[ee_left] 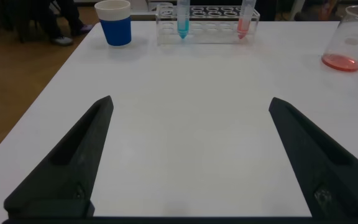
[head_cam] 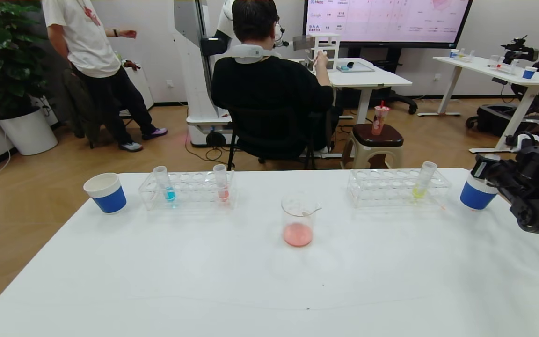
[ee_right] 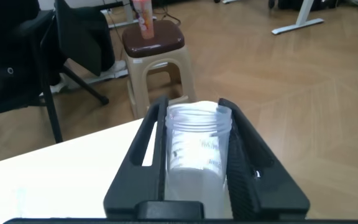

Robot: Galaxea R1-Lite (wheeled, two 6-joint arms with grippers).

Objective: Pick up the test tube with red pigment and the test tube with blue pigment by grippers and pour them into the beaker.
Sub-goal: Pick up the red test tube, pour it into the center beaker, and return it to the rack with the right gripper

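The test tube with blue pigment [head_cam: 168, 186] and the test tube with red pigment [head_cam: 222, 184] stand upright in a clear rack [head_cam: 187, 191] at the table's far left. Both also show in the left wrist view, blue [ee_left: 183, 18] and red [ee_left: 243, 20]. The beaker [head_cam: 298, 220] stands mid-table with pink-red liquid in its bottom. My left gripper [ee_left: 191, 101] is open and empty, low over the bare near-left table. My right gripper [head_cam: 482, 169] is at the far right edge, opening around a clear threaded tube [ee_right: 197, 140] that looks empty.
A second clear rack [head_cam: 393, 187] at the far right holds a tube of yellow-green liquid [head_cam: 422, 181]. Blue-and-white paper cups stand at the far left [head_cam: 105, 192] and far right [head_cam: 476, 195]. People, chairs and a stool are beyond the table's far edge.
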